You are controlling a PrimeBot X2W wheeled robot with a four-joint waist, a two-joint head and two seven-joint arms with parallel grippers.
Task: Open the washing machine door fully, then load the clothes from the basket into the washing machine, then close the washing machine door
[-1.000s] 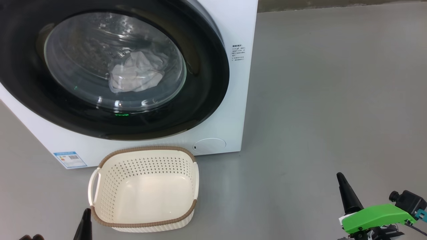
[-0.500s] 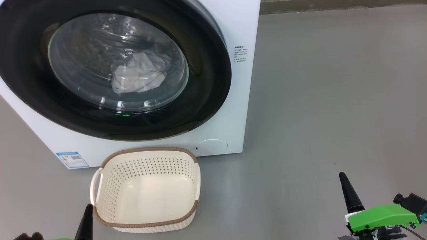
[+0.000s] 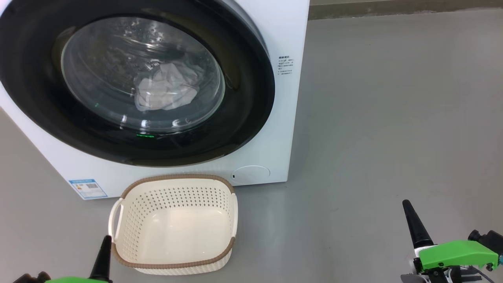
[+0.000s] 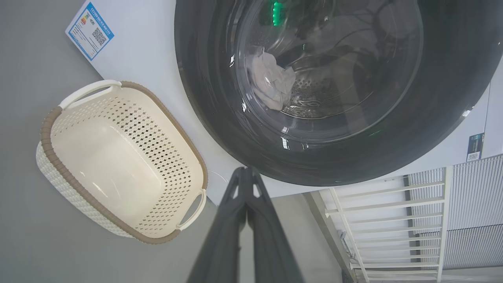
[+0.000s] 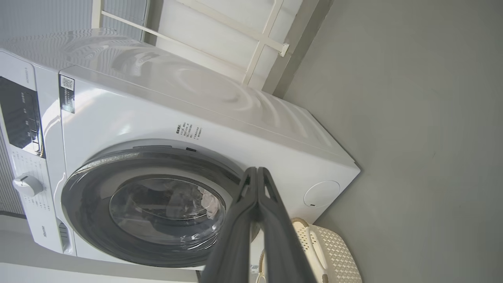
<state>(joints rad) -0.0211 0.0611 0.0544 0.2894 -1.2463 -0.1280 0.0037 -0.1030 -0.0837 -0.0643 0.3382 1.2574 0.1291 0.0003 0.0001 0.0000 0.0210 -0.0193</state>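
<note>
**Door shut, cloth behind glass, print too small to read**

The washing machine door [image 3: 98, 59] lies closed against the washing machine [image 3: 285, 125]. Its left and top edges are cut off in the head view. Through the porthole the clothes [image 3: 167, 89] show as one pale crumpled bundle low in the drum. Reflections blur the glass, so no print or colour on the fabric can be made out.

The basket [image 3: 177, 196] stands on the grey floor [image 3: 385, 118] just in front of the machine, its smooth bottom bare.

Both grippers are closed on nothing. The left gripper [image 3: 105, 240] rises at the basket's near left corner, its body cut off by the frame. The right gripper [image 3: 407, 208] stands well apart to the right, with a green housing [image 3: 456, 253] at its base.

A blue label sticker [image 3: 88, 189] with a QR code sits at the machine's lower left. Small dark lettering [image 3: 285, 65] sits right of the door. A QR sticker [image 5: 67, 88] is near the control panel [image 5: 19, 114]. None of the text is legible.
</note>
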